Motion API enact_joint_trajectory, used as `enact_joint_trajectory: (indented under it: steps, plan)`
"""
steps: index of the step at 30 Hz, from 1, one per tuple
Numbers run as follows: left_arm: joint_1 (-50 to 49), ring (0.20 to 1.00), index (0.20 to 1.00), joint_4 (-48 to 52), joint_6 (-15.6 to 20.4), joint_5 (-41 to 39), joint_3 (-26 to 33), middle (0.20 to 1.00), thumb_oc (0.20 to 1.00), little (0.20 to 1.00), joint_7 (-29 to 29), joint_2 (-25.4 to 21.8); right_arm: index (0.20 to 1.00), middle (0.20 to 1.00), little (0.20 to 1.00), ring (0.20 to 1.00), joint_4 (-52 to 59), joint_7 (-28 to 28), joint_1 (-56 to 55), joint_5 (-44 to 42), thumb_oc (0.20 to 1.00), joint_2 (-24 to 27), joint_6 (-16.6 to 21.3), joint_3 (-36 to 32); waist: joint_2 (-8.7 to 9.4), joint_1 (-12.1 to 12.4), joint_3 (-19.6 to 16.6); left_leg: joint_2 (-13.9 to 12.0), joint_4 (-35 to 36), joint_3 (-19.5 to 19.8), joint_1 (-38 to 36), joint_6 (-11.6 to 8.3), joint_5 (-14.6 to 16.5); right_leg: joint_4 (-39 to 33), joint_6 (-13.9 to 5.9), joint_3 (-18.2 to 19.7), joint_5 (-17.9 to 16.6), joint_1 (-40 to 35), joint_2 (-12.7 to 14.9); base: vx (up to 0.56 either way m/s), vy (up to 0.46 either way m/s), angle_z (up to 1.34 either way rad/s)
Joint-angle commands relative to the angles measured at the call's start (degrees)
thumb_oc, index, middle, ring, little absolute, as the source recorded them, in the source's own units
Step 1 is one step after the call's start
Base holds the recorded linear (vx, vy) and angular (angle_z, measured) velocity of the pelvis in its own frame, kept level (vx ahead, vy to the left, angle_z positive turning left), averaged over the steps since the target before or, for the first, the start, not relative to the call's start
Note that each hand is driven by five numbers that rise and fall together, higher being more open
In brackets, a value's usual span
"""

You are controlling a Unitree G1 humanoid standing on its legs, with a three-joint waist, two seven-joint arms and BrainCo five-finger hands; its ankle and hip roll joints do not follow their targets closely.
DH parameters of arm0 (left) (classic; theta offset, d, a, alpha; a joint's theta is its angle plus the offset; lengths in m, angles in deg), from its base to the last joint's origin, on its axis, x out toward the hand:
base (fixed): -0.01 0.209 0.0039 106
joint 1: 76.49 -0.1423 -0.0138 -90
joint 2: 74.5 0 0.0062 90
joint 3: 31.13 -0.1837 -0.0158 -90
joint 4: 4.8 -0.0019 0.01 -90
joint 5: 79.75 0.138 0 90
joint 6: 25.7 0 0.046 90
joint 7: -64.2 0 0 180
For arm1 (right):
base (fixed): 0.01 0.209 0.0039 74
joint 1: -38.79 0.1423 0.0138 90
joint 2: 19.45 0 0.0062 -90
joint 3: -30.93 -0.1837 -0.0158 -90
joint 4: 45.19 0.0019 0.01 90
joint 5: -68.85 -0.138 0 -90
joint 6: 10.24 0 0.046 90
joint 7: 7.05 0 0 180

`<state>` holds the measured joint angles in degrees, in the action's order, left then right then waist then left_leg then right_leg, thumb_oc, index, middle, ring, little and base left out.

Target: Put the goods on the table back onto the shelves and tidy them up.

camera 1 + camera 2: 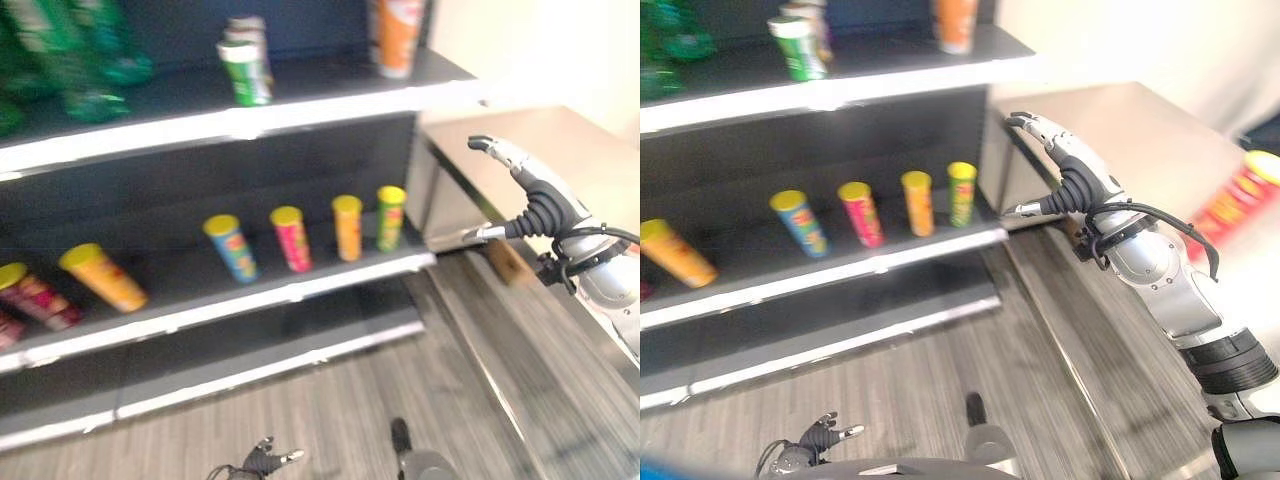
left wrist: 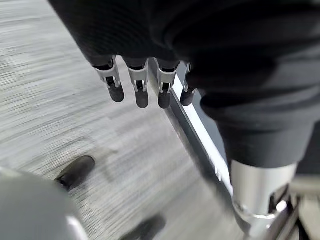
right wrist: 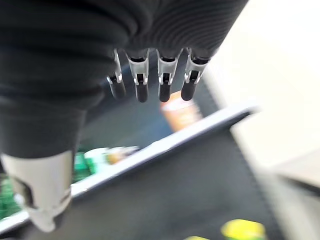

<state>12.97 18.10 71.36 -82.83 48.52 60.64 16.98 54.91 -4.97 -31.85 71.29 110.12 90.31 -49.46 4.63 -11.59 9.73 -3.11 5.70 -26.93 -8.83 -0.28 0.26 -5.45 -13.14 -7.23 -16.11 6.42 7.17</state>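
A red tube of crisps stands on the pale table at the far right. My right hand is raised in the air between the shelf unit and the table, fingers straight and open, holding nothing. Its wrist view looks past the fingers at an orange can on the upper shelf. My left hand hangs low over the floor, its fingers relaxed and empty. On the middle shelf stand blue, pink, orange and green tubes.
A yellow tube and a red one stand upright at the left of the middle shelf. The upper shelf holds green bottles, a green can and an orange can. Grey wood floor runs before the shelves.
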Motion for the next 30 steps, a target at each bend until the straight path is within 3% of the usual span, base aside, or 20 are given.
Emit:
enact_joint_trajectory:
  steps: [1,3,5,7,11,12,15,19,20,24,26,27,28,29,30]
  plan:
    - [2.88,1.0,1.0,-0.67,0.97,2.18,-0.8,1.0,1.0,1.0,0.47,-2.63,1.0,1.0,1.0,1.0,0.54,2.16,7.81,0.6,1.0,2.03,2.22,-3.59,-1.14,4.09,1.25,-1.15,-0.91,6.66,-2.5,-0.45,6.87,13.04,1.01,-4.94,15.7,-1.89,8.22,-0.06,-0.019,-0.49]
    - [2.85,1.0,1.0,-0.15,0.88,1.96,-0.64,1.0,1.0,1.0,0.64,-2.77,1.0,1.0,1.0,1.0,0.62,2.11,7.07,0.49,1.0,2.35,2.25,-4.65,-1.0,4.55,0.65,-1.39,-1.19,5.1,-2.05,-0.39,6.76,13.47,1.39,-7.27,15.43,-3.48,10.09,-0.06,-0.051,-0.64]
    - [2.46,1.0,1.0,0.18,1.02,1.68,0.04,1.0,1.0,1.0,0.76,-3.0,1.0,1.0,1.0,1.0,0.24,2.7,4.67,0.58,1.0,2.13,2.14,-7.46,-0.33,5.47,-0.88,-1.51,-1.43,3.23,-1.37,-0.7,6.83,11.98,0.28,-8.83,12.65,-5.76,13.04,-0.01,-0.128,-0.43]
    - [2.27,1.0,1.0,0.32,1.01,1.9,0.62,1.0,1.0,1.0,0.77,-3.09,1.0,1.0,1.0,1.0,-0.05,4.03,1.22,2.13,1.0,2.44,1.38,-11.82,0.64,5.8,-1.64,-2.08,-1.77,2.53,-0.84,-1.49,6.74,8.71,-1.06,-7.83,9.56,-5.98,13.76,0.07,-0.259,-0.47]
    - [2.62,1.0,1.0,-0.32,0.94,1.63,1.9,1.0,1.0,1.0,0.55,-3.68,1.0,1.0,1.0,1.0,-0.74,5.35,-4.22,2.04,1.0,3.41,0.72,-18.44,1.78,5.81,-2.88,-3.39,-2.49,2.72,-1.49,-3.33,6.41,4.66,-1.37,-9.49,11.69,-8.57,11.33,0.1,-0.275,-0.36]
    - [2.77,1.0,1.0,-0.24,0.86,1.28,1.75,1.0,1.0,1.0,0.36,-3.27,1.0,1.0,1.0,1.0,-0.95,6.05,-5.41,1.48,1.0,3.85,0.82,-20.43,1.69,5.49,-2.94,-4.82,-2.41,3.08,-1.9,-4.35,5.84,4.63,-0.65,-9.88,13.18,-9.21,9.9,0.04,-0.226,-0.1]
    - [2.75,1.0,1.0,-0.16,0.77,1.06,1.5,1.0,1.0,1.0,0.32,-2.87,1.0,1.0,1.0,1.0,-1.2,6.46,-6.66,0.65,1.0,4.12,1.05,-22.33,1.13,5.01,-3.0,-6.51,-2.44,3.41,-1.97,-5.38,5.08,4.36,0.42,-10.36,14.92,-9.86,8.18,0.03,-0.204,-0.02]
    - [2.48,1.0,1.0,0.09,0.54,-0.49,1.78,1.0,1.0,1.0,0.11,-1.88,1.0,1.0,1.0,1.0,-1.07,7.75,-7.28,-1.59,1.0,4.3,2.2,-25.02,-0.71,4.23,-2.87,-10.96,-4.29,4.17,-1.76,-7.74,3.28,3.73,3.27,-10.4,18.82,-11.27,3.61,0.05,-0.288,0.07]
    - [2.32,1.0,1.0,0.41,0.54,-1.16,2.15,1.0,1.0,1.0,0.19,-1.71,1.0,1.0,1.0,1.0,-1.01,8.41,-7.6,-2.01,1.0,4.16,2.44,-25.99,-1.41,4.13,-2.55,-12.73,-6.9,4.75,-1.01,-8.5,3.19,2.98,4.55,-10.46,20.16,-12.31,1.79,0.05,-0.307,0.03]
    - [1.81,1.0,1.0,1.28,0.52,-2.6,2.81,1.0,1.0,1.0,0.44,-1.59,1.0,1.0,1.0,1.0,-1.41,9.27,-7.93,-2.72,1.0,3.6,2.62,-27.24,-1.93,4.37,-1.54,-15.68,-14.81,6.92,1.88,-9.83,0.9,0.96,6.81,-10.78,21.8,-14.67,-0.92,0.03,-0.202,0.0]
    - [1.86,1.0,1.0,2.44,0.41,-3.49,2.99,1.0,1.0,1.0,0.37,-1.59,1.0,1.0,1.0,1.0,-1.2,9.62,-8.34,-2.58,1.0,3.53,2.27,-28.07,-1.57,4.93,0.12,-17.83,-22.76,10.01,4.62,-10.05,-2.92,0.52,8.82,-10.19,22.8,-16.46,-2.72,0.04,-0.188,-0.01]
    - [1.96,1.0,1.0,2.68,0.37,-3.84,3.0,1.0,1.0,1.0,0.09,-1.53,1.0,1.0,1.0,1.0,-1.36,9.97,-8.16,-2.86,1.0,3.36,2.35,-28.03,-1.24,5.31,0.82,-17.64,-26.34,11.77,6.26,-9.92,-3.83,0.45,9.25,-10.03,23.02,-17.03,-3.0,0.04,-0.181,-0.06]
    - [1.92,1.0,1.0,3.28,0.43,-4.7,3.21,1.0,1.0,1.0,0.02,-1.45,1.0,1.0,1.0,1.0,-2.31,10.67,-7.54,-2.33,1.0,3.57,1.85,-27.34,-0.59,6.2,1.5,-14.89,-26.49,14.87,8.6,-8.87,-2.46,0.45,9.21,-9.79,23.43,-16.75,-2.73,0.02,-0.103,-0.15]
    - [1.92,1.0,1.0,3.28,0.43,-4.7,3.22,1.0,1.0,1.0,0.02,-1.45,1.0,1.0,1.0,1.0,-2.32,10.67,-7.53,-2.33,1.0,3.57,1.85,-27.32,-0.55,6.15,1.43,-14.83,-26.44,14.9,8.68,-8.84,-2.51,0.45,9.19,-9.84,23.42,-16.68,-2.68,0.1,0.001,-0.43]
    - [2.53,1.0,1.0,3.33,0.82,-5.3,2.33,1.0,1.0,1.0,-0.19,-1.12,1.0,1.0,1.0,1.0,-2.47,10.12,-7.51,-2.78,1.0,3.71,1.52,-27.27,-0.31,7.5,1.27,-9.51,-17.7,20.78,10.86,-8.45,2.51,0.45,7.78,-7.85,23.64,-16.34,-2.26,0.12,0.085,-0.27]
